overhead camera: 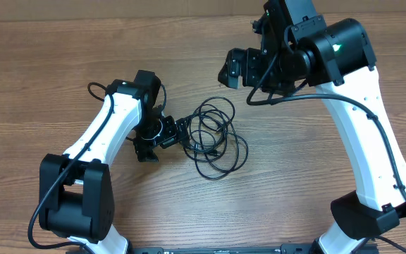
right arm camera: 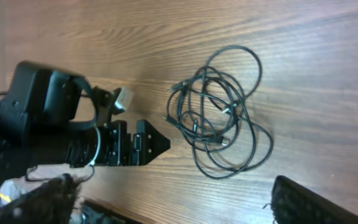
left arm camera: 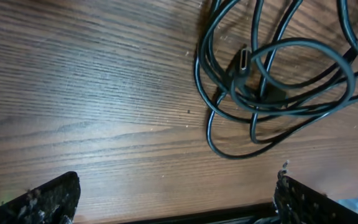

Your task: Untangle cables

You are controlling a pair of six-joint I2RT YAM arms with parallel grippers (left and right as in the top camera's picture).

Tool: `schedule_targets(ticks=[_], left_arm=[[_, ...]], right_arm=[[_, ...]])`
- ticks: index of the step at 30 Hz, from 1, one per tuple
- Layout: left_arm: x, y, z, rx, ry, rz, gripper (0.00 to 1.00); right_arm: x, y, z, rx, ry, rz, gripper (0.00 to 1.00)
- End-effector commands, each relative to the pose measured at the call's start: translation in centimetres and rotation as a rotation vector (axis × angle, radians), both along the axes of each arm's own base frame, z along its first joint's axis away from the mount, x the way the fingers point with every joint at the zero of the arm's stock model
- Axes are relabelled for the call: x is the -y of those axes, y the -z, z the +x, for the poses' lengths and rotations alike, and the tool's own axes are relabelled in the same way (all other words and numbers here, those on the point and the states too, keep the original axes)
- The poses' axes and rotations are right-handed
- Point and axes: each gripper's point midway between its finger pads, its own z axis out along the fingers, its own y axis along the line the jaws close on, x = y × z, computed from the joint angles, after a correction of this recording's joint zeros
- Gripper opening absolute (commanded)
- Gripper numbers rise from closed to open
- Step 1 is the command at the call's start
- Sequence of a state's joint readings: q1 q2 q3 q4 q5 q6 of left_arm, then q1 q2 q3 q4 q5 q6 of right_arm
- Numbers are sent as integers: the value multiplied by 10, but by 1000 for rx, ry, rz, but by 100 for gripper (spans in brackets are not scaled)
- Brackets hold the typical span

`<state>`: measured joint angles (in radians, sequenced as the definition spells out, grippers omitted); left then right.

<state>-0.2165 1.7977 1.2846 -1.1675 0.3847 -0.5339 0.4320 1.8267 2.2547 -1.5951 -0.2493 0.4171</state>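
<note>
Overhead, we see the cables (overhead camera: pixel 201 134) lying as one knotted heap of overlapping loops on the table (overhead camera: pixel 62 49), between our two arms. Our left gripper (overhead camera: pixel 180 134) sits low, just beside the heap's left edge, fingers spread and holding nothing. Our right gripper (overhead camera: pixel 232 68) hangs above the table beyond the heap, likewise spread and empty. We judge the task barely begun: no cord lies apart from the others, so all the separating is left.

The cables (overhead camera: pixel 210 137) are black, the table (overhead camera: pixel 48 63) brown wood-grain, the arms (overhead camera: pixel 361 134) white-and-black.
</note>
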Motion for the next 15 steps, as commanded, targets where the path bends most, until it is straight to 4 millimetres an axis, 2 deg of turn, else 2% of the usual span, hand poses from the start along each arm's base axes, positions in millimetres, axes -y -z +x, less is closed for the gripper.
schedule_targets(ticks=[1,4,6,10,13,15], left_arm=[[1,2,3,-6,-21,16,99],[0,4,16,38,-56,31,100],[2,5,33,105,-77,27,100],[-13,9,76,300,-86,144,100],[-19,6,99,404,-95,198,100],[-14,3,108,442,-97,175,100]], right_arm=[[6,5,-2,-4,7,-36,100],[8,7,-5,-18,7,-43,100],[8,8,-6,-25,7,-46,100],[9,9,-8,-34,7,-50,100],[10,10,-10,-40,7,-53,100],[10,10,-9,-39,7,-53,100]])
